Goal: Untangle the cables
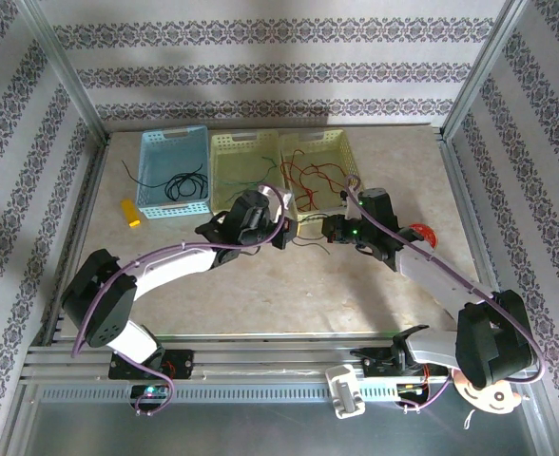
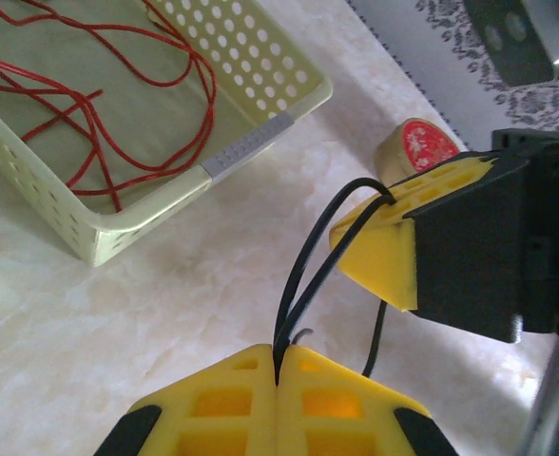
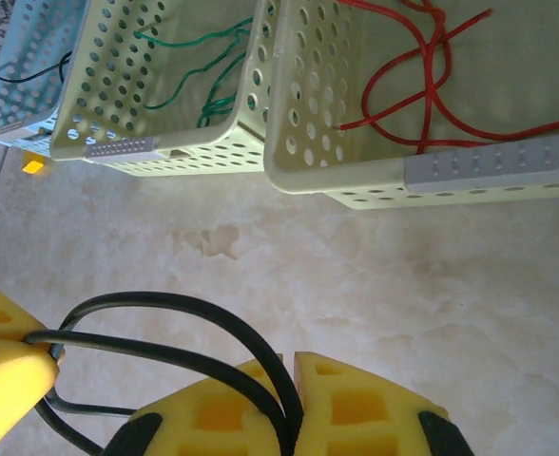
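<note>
Your black cable (image 2: 310,275) is strung over the bench (image 2: 118,313) just in front of the baskets, with doubled strands running between the arms. The left end effector (image 2: 278,366) is pressed together on it, and the right end effector (image 3: 292,375) pinches the same cable. Red cables (image 3: 422,85) lie in the right cream basket (image 3: 337,190), green cables (image 3: 208,95) in the middle basket (image 3: 118,147), and further black cables (image 1: 180,182) in the blue basket (image 1: 149,152).

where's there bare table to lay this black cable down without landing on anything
Widest free patch: the marble table between the left arm and right arm, toward their bases. Also bare: right of the red-cable basket, beyond the tape roll. Crowded: the basket row, and just before it where the left gripper and right gripper pinch the black cable.
</note>
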Action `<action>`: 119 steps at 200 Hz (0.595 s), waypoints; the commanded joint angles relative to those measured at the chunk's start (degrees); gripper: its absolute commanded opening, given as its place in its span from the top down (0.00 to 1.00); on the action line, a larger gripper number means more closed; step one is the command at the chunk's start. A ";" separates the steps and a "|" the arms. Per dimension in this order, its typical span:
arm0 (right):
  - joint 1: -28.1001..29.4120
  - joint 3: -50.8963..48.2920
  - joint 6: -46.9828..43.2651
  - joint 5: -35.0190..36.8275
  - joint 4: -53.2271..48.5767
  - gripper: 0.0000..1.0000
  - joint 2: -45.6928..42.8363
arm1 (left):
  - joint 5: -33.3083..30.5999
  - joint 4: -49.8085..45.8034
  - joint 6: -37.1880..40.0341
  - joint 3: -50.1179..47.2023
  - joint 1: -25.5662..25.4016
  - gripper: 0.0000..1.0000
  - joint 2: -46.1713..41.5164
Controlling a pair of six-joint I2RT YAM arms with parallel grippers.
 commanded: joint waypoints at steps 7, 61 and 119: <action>-1.56 0.46 -0.80 0.37 0.04 0.84 -0.25 | 9.31 1.17 -0.54 -0.28 2.37 1.00 -0.78; -2.88 -0.04 2.96 9.88 -1.82 0.64 -0.86 | 12.30 1.63 -0.52 0.17 2.62 1.00 -0.19; -5.69 -1.99 5.53 10.76 -1.74 0.82 -2.36 | 11.28 1.87 -0.75 -1.69 3.51 1.00 -2.12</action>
